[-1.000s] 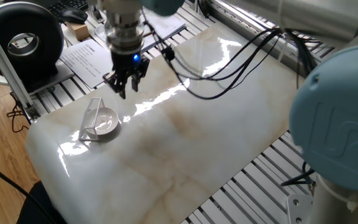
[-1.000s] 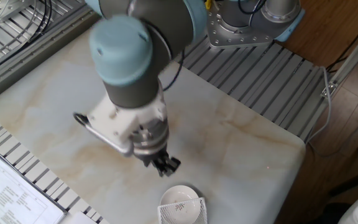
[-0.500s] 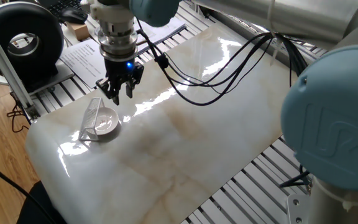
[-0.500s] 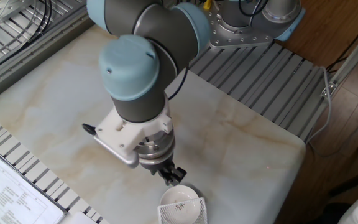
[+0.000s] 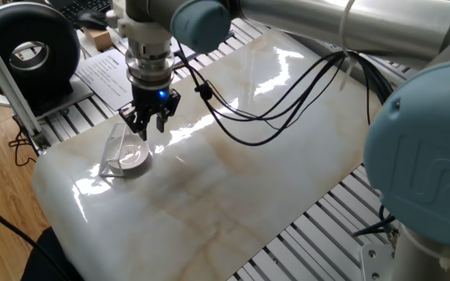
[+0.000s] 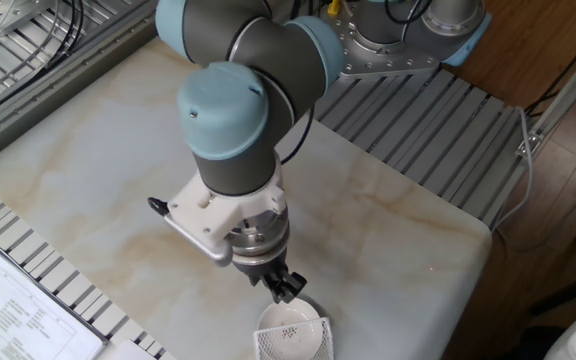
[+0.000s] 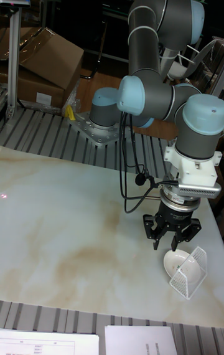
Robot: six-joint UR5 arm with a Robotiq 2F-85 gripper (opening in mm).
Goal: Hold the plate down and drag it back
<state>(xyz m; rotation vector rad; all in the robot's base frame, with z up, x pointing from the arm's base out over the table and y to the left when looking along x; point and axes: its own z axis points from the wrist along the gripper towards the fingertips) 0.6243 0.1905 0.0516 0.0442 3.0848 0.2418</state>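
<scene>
The plate (image 5: 134,155) is a small white round dish near the table's corner, with a silver wire rack (image 5: 115,148) leaning against it. My gripper (image 5: 144,131) points straight down just above the plate's rim, on the side away from the rack. Its fingers look about half open with nothing between them. In the other fixed view the gripper (image 6: 286,291) hangs right over the plate (image 6: 290,320) at the bottom edge. The tall fixed view shows the gripper (image 7: 173,243) a little above the plate (image 7: 177,261). Whether it touches the plate is unclear.
The marble tabletop (image 5: 233,164) ends close to the plate. Printed sheets (image 5: 104,74) and a black round device (image 5: 33,51) lie beyond the table edge. Black cables (image 5: 264,94) hang from the arm over the table. The wire rack (image 7: 190,273) stands against the plate.
My gripper has moved toward the plate and come lower, from close by it to just above its rim. The plate and the rack have stayed put.
</scene>
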